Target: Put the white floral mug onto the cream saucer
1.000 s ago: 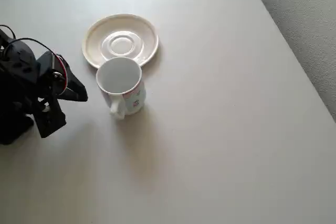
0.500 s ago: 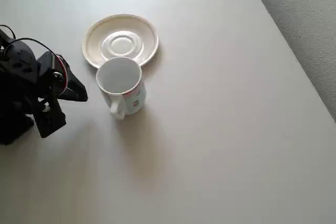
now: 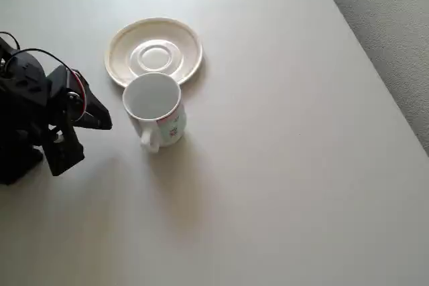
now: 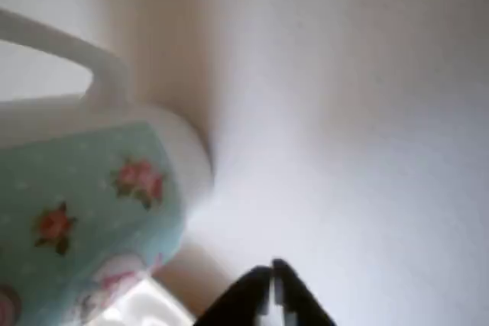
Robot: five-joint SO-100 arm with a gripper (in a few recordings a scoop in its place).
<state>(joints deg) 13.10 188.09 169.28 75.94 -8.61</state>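
Overhead view: wide bare pale grey matte table (image 3: 281,185) lies near and right of the objects; its right edge runs diagonally beside grey textured floor (image 3: 395,25). The black two-finger gripper (image 3: 100,120) sits at the left edge, partly cropped, fingertips pressed together, just left of the mug, apart. The small white ceramic floral mug (image 3: 154,108) stands upright, handle nearward; its teal-and-pink print is blurred in the wrist view (image 4: 84,211). The round glossy cream ceramic saucer (image 3: 154,51) lies just beyond; contact indeterminable.
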